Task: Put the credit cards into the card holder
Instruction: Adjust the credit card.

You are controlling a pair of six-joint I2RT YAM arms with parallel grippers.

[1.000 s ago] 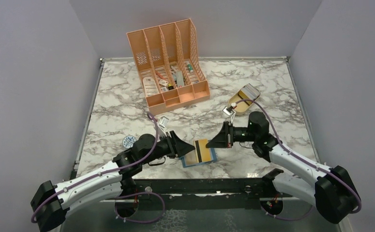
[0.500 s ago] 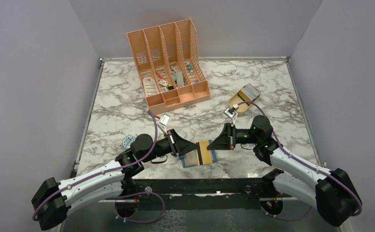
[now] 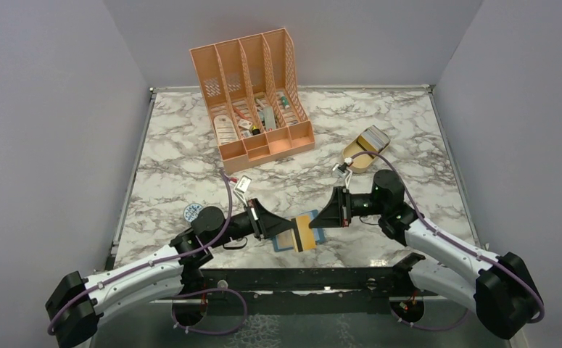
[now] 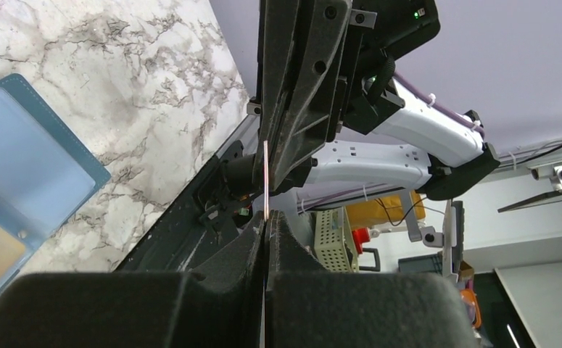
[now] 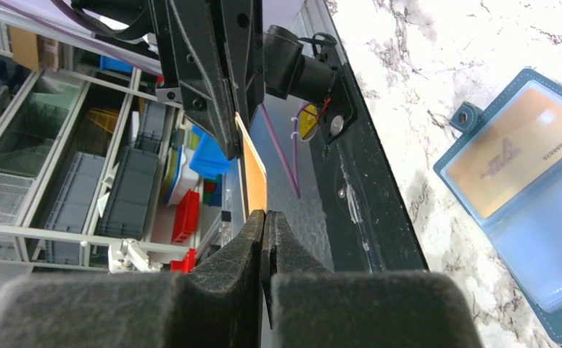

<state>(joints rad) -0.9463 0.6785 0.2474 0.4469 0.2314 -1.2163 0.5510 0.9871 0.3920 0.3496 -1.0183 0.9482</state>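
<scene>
A gold credit card (image 3: 303,233) is held flat just above the open teal card holder (image 3: 315,235), which lies flat near the table's front edge. My left gripper (image 3: 291,223) is shut on the card's left end and my right gripper (image 3: 315,215) is shut on its right end, fingertips facing each other. The left wrist view has the card (image 4: 265,181) edge-on between my left gripper (image 4: 265,221) and the right one. In the right wrist view its orange face (image 5: 253,177) rises from my right gripper (image 5: 264,214). Another credit card (image 5: 513,156) sits in a pocket of the holder (image 5: 553,239).
A peach desk organizer (image 3: 256,94) stands at the back. A tan oval tray (image 3: 365,148) with cards lies behind the right arm. A round blue-white disc (image 3: 193,212) lies left of the left arm. The table's black front rail (image 3: 292,275) runs just below the holder.
My left gripper has moved in and shut on the card that the right gripper held. The card is still held flat.
</scene>
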